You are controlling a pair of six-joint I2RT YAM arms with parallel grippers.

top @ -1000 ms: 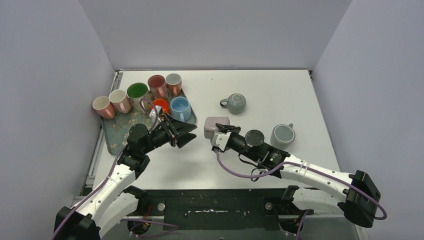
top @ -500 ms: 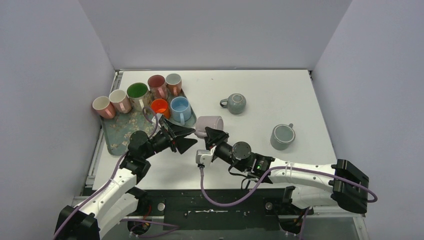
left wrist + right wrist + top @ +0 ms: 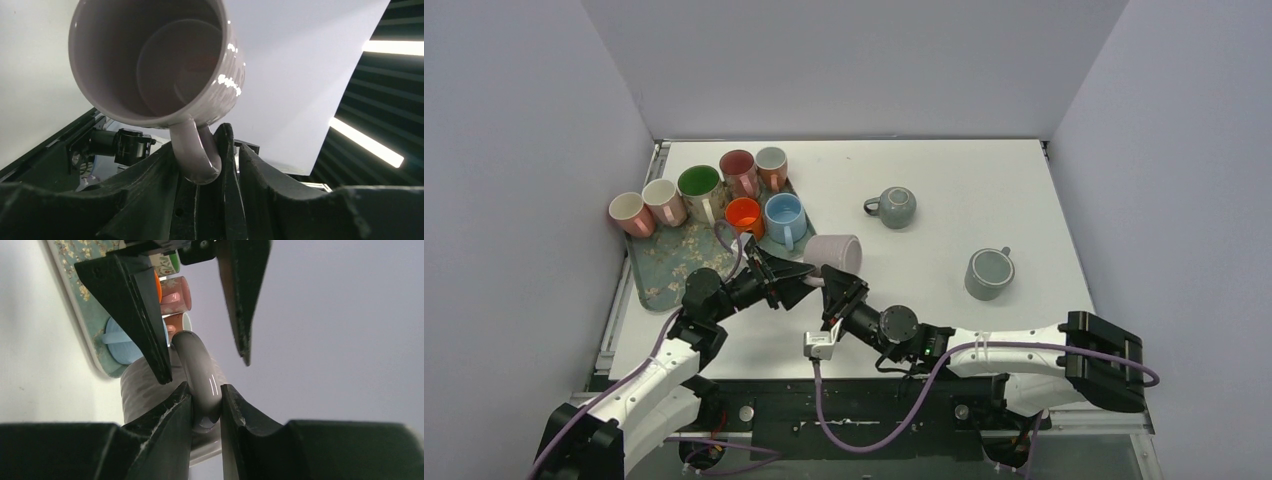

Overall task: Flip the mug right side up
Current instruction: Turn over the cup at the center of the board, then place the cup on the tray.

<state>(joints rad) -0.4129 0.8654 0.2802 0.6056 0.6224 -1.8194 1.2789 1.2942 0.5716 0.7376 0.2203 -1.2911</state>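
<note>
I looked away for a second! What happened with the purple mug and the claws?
The right claw, shut on the handle, turned the purple mug, already sideways, a little further and carried it slightly left. The left claw stayed nearly still, open around that same handle. The tray mugs and both grey mugs stayed put.

Diffuse overhead light is illuminating the bench [image 3: 984,200] evenly, casting only soft shadows. In the left wrist view, glare spots are showing on the mug [image 3: 150,60] rim and ceiling light strips [image 3: 367,142] are overexposing
</note>
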